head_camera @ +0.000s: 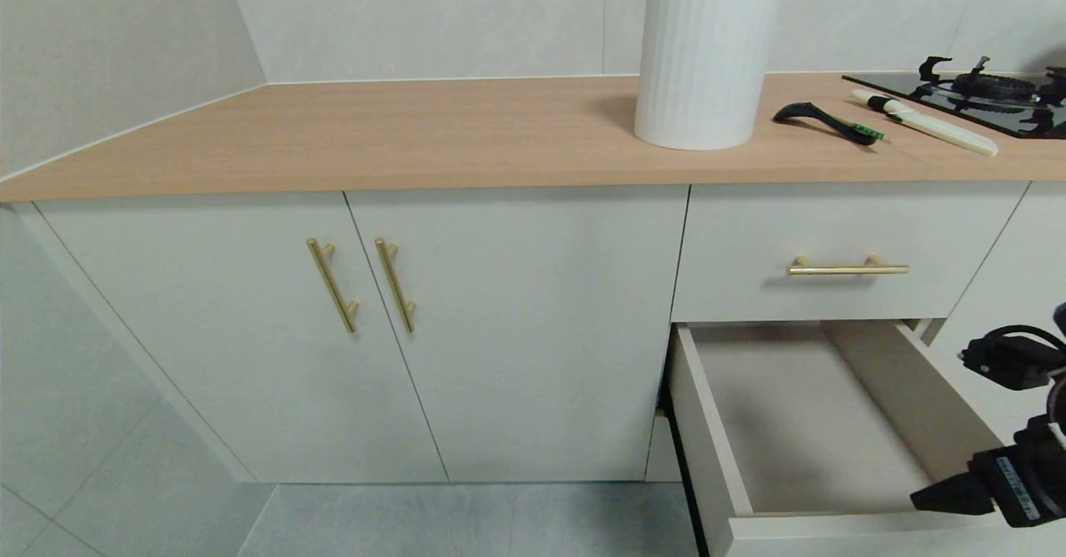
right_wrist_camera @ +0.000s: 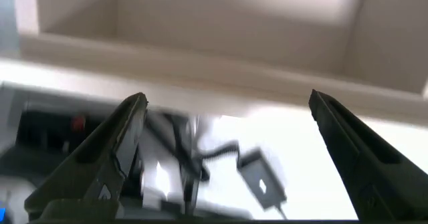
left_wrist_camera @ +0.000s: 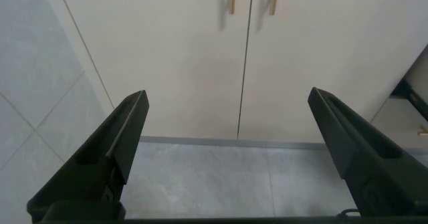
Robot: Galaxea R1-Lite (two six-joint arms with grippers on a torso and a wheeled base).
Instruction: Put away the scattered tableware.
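Two utensils, peeler [head_camera: 820, 118] and knife [head_camera: 926, 122], lie left-to-right on the counter [head_camera: 416, 136], up above the nearer right gripper [right_wrist_camera: 226, 110]. It's wide open, empty, like the left gripper [left_wrist_camera: 227, 103].

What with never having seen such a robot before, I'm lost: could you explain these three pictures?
This is a two-armed robot on wheels in a kitchen. The wide picture comes from a camera on its head, looking down at a wooden counter and cabinet doors. On the counter are a tall white ribbed cylinder, a black-handled tool and a white knife-like tool, beside a hob. Below, a drawer is pulled open, with nothing visible inside. The other two pictures come from wrist cameras. The dark prongs are the left fingers, facing those doors and the floor, and the right fingers, by the drawer's front. Both pairs are spread, holding nothing.
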